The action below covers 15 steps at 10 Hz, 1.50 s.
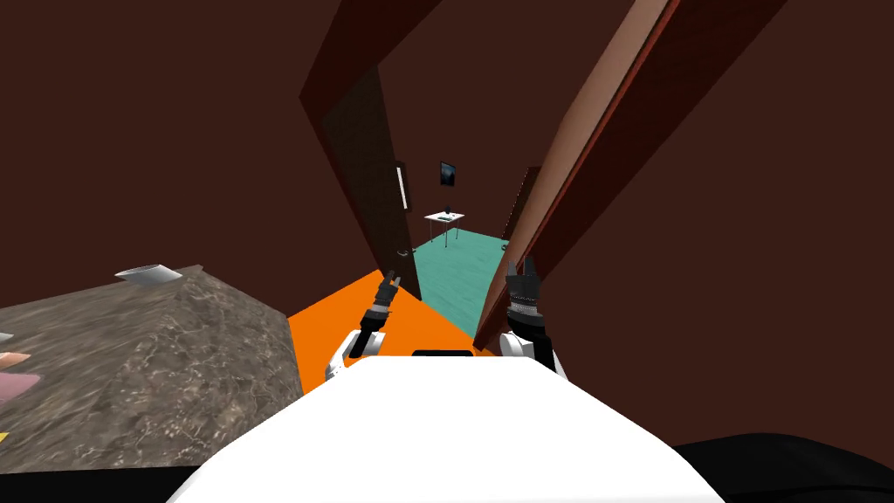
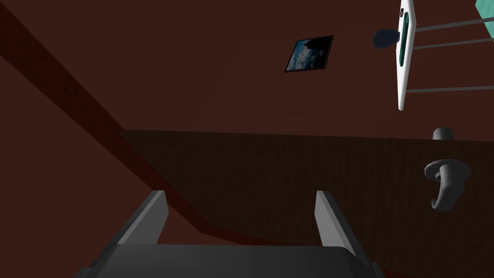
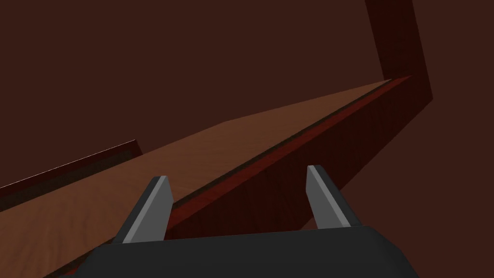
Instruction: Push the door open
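The dark brown door (image 1: 367, 175) stands swung partly open into the room beyond, hinged on the left of the opening. Its grey lever handle (image 1: 403, 251) is low on the leaf. My left gripper (image 1: 390, 279) is open, still short of the door's free edge and the handle. In the left wrist view the door face (image 2: 289, 183) lies close ahead of the open left gripper (image 2: 240, 212), with the handle (image 2: 446, 181) off to one side. My right gripper (image 1: 526, 271) is open beside the reddish door frame (image 1: 567, 175). The right wrist view shows the open right gripper (image 3: 236, 198) facing a second, lighter brown door leaf.
A stone-topped counter (image 1: 131, 367) with a white dish (image 1: 148, 274) stands close on my left. An orange floor (image 1: 349, 314) leads to a teal floor (image 1: 454, 271) past the doorway. A small white table (image 1: 444, 217) and a wall picture (image 1: 448, 174) are at the far end.
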Available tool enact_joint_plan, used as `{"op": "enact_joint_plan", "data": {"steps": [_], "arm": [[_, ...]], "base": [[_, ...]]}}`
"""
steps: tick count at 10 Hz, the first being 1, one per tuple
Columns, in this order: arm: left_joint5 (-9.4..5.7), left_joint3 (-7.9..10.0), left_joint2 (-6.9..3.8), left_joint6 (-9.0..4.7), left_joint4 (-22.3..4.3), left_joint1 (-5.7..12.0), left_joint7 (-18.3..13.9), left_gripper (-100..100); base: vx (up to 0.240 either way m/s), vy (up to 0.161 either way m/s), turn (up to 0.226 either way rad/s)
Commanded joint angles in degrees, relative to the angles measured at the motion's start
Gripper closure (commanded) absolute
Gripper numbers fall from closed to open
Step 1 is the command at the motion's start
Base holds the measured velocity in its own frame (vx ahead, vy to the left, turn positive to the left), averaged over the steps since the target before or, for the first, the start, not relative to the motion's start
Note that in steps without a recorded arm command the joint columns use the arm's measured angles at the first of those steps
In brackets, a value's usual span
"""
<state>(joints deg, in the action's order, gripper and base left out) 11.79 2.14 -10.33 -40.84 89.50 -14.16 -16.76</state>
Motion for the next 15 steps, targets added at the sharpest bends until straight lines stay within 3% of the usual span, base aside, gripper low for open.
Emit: {"op": "enact_joint_plan", "data": {"steps": [1, 15], "arm": [[0.32, -0.06, -0.4, -0.99, -2.2, 0.51, -0.5, -100], [2.84, -0.38, -3.97, -8.13, -20.9, 5.48, -5.1, -100]], "base": [[0.086, 0.065, -0.079], [0.079, 0.077, -0.067]]}}
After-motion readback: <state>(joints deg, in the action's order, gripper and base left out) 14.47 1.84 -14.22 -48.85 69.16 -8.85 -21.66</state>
